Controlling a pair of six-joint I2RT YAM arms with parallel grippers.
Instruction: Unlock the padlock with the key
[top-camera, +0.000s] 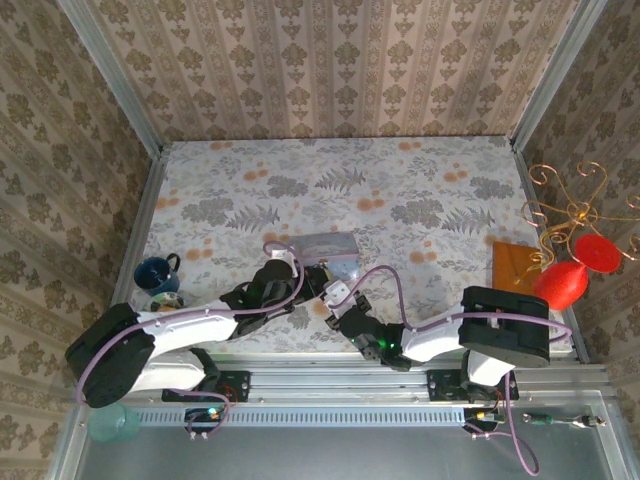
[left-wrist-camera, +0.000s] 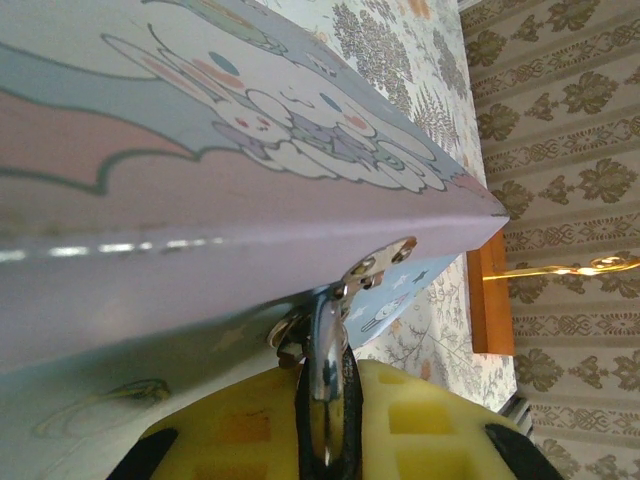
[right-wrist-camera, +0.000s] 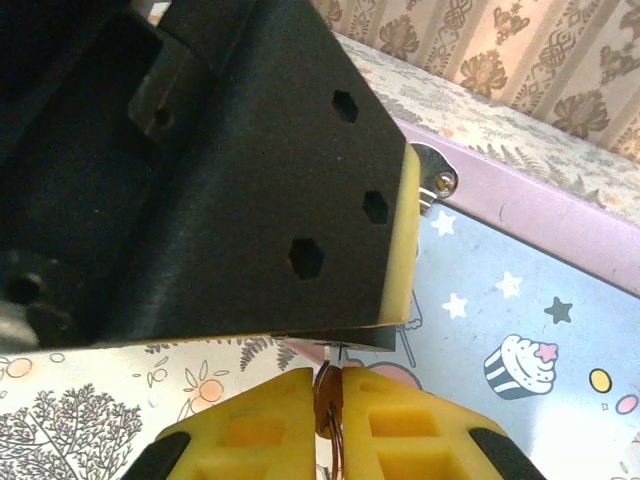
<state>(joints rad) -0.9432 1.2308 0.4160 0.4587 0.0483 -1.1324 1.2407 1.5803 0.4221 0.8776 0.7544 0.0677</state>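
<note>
The left claw (left-wrist-camera: 325, 420) has its yellow pads closed narrow on the padlock (left-wrist-camera: 322, 345). The padlock's silvery shackle rises between the pads to the hasp (left-wrist-camera: 382, 262) of the cartoon-printed tin box (left-wrist-camera: 250, 190). The right claw (right-wrist-camera: 330, 385) has its pads nearly together, pinching the key (right-wrist-camera: 326, 402) just below the left claw's black body. The tin box rests on the table (top-camera: 420, 200).

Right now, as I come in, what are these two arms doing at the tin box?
The left gripper is shut on the padlock hanging at the hasp of the pale blue tin box. The right gripper pinches the thin gold key close against the left one. Whether the key has entered the padlock cannot be seen.
</note>
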